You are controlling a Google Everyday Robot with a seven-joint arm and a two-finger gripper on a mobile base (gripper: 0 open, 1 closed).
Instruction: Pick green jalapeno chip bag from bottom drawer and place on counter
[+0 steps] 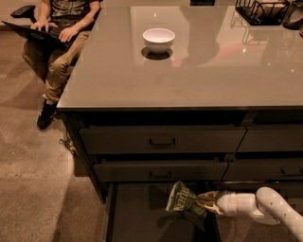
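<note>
The green jalapeno chip bag [185, 201] is a crinkly green foil bag with a white lettered band at its left end. It hangs lifted above the dark floor of the open bottom drawer [137, 217]. My gripper [207, 199] comes in from the lower right on a white arm and is shut on the bag's right end. The glossy grey-beige counter [189, 71] lies above the drawers, well above the gripper.
A white bowl [158, 39] stands on the counter's far middle. A black wire rack [263, 10] sits at the counter's far right. Two closed drawers with black bar handles [162, 142] are above the open drawer. A seated person with a laptop [61, 33] is at the far left.
</note>
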